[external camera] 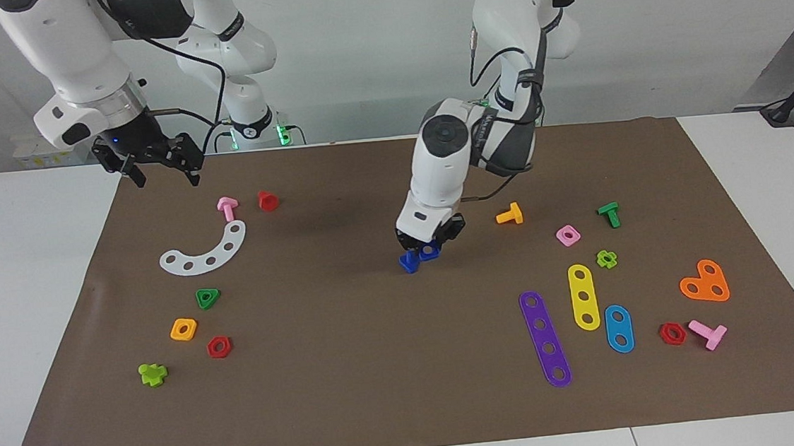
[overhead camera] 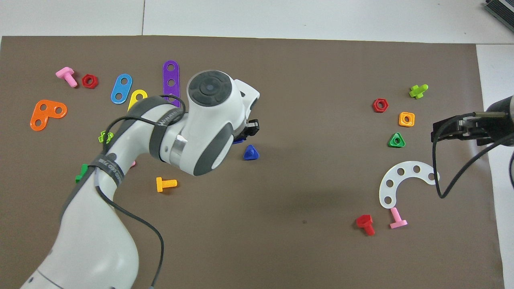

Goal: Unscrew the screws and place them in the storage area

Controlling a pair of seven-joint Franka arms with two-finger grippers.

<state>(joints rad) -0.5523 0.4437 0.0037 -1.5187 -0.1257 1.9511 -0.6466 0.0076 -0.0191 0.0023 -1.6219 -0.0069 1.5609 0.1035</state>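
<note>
Left gripper [external camera: 431, 243]: over the middle of the brown mat [external camera: 352, 368] on the worktop, clamped tight on the dark-blue square nut [external camera: 430, 251], raised just off the mat. Dark-blue bolt [external camera: 409, 262]: lay on the mat, triangular head showing from above, just beside the nut, toward the right arm's end. Right gripper [external camera: 163, 172]: fingers spread wide, empty, waited above the mat's edge near the green triangle nut.

Robot lab: two arms [external camera: 99, 34], brown mat [external camera: 380, 366], white tables, toy parts.
</note>
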